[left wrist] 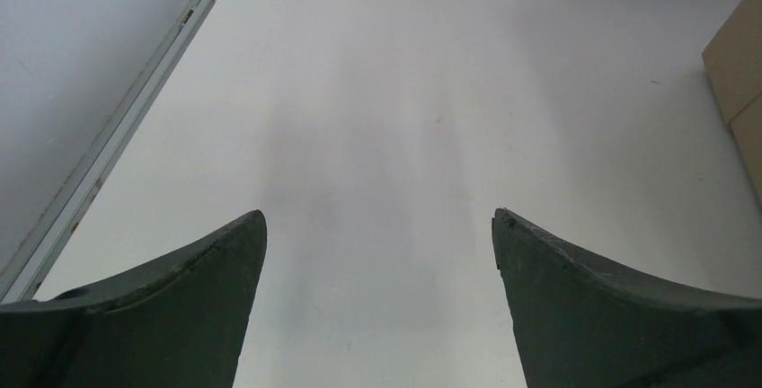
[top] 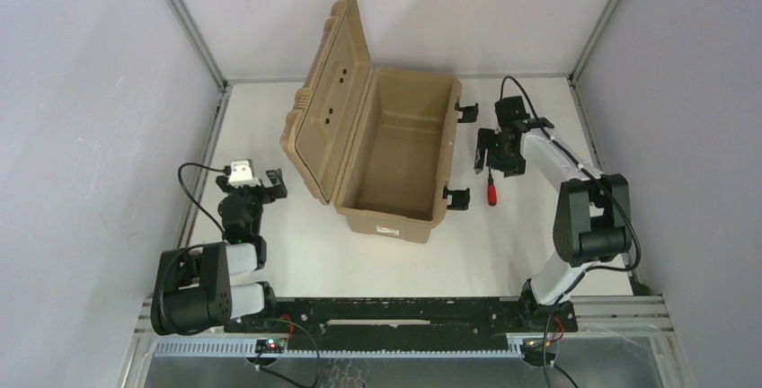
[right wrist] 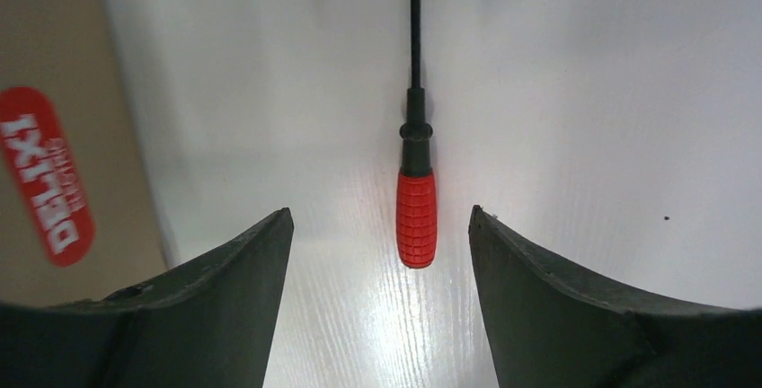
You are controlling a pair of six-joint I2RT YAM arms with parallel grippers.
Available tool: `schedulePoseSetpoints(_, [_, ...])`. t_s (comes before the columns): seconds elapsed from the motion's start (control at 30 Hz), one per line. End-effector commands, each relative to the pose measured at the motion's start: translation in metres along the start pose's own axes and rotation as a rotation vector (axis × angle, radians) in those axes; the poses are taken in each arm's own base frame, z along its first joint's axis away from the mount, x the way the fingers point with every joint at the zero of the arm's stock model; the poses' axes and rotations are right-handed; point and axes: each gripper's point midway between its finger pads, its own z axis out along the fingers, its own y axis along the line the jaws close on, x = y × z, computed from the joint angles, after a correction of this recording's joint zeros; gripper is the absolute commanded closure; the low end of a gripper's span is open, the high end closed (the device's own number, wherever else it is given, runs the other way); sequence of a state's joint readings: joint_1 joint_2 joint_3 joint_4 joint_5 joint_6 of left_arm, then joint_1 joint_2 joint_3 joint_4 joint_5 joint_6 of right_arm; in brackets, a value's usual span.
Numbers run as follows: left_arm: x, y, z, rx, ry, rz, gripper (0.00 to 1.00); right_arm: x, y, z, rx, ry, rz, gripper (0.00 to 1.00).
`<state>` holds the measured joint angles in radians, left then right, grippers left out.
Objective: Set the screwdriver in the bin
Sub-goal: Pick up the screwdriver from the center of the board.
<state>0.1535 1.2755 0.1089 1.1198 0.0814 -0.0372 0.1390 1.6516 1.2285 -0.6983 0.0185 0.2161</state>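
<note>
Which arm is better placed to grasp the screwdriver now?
Right. The right tool hangs open over the screwdriver, red handle between its fingers. The left tool, also open, faces only table across the bin.

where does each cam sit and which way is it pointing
top external: above and behind, looking down on table and open bin; left arm, right arm show.
left wrist: on the left arm, facing table; open left gripper shows.
right wrist: on the right arm, facing down at the screwdriver; open right gripper shows.
shared: top and right wrist both show screwdriver and bin.
</note>
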Motion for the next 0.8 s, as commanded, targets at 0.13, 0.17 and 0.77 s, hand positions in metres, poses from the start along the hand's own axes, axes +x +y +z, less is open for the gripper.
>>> schedulePoseSetpoints(0.13, [-0.028,-0.001,0.009,0.002,-0.083,0.006,0.0,0.024,-0.012,0.035,0.059,0.069,0.03,0.26])
schedulePoseSetpoints(0.17, [-0.029,-0.001,0.01,0.002,-0.086,0.007,0.0,0.028,-0.013,0.038,0.064,0.08,0.031,0.29])
schedulePoseSetpoints(0.77, [-0.029,-0.001,0.009,0.002,-0.084,0.007,0.0,0.047,-0.026,0.06,0.14,0.135,0.016,0.71])
